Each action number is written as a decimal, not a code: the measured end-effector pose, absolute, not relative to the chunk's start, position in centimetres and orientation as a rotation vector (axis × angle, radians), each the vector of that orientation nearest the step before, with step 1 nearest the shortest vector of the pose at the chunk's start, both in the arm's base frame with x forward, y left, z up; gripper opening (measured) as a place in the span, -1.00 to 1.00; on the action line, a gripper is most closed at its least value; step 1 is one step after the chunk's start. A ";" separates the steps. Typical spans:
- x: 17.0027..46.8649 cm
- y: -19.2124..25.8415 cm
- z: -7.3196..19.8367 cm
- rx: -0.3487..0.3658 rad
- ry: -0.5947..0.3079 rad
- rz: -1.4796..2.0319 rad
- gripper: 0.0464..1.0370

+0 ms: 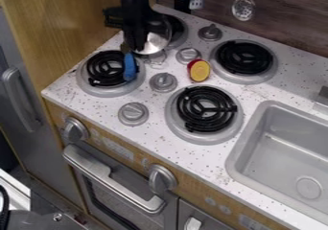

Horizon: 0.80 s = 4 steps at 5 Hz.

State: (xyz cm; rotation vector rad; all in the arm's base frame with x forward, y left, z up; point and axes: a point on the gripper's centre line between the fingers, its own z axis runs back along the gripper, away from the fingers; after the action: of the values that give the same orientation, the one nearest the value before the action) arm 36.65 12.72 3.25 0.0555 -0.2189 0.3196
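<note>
Counter [256,95] is fitted with a sink [288,157] at right. Claw [135,44] is positioned at the pan, upper left; whether it's clenched or released can't be told. Front left burner [102,74] is overlapped by a blue handle [130,67]. Rear left burner [181,31] is partly covered by the pan [156,41]; lifted or resting: unclear. Yellow-red toy [199,71] is set between knobs and burners. Progress, judged: pan reached; withdrawal not done, centred seating on a burner not shown.
</note>
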 end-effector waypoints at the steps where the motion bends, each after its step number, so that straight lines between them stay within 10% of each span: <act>1: 35.5 9.7 2.1 0.024 -0.192 0.246 -0.99; 2: 34.9 7.8 1.0 0.016 -0.162 0.191 -0.96; 4: 36.1 10.7 -1.6 0.021 -0.105 0.360 -0.18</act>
State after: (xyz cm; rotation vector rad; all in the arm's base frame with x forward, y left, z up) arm 36.06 10.74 -1.60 0.0208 -0.1049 0.3599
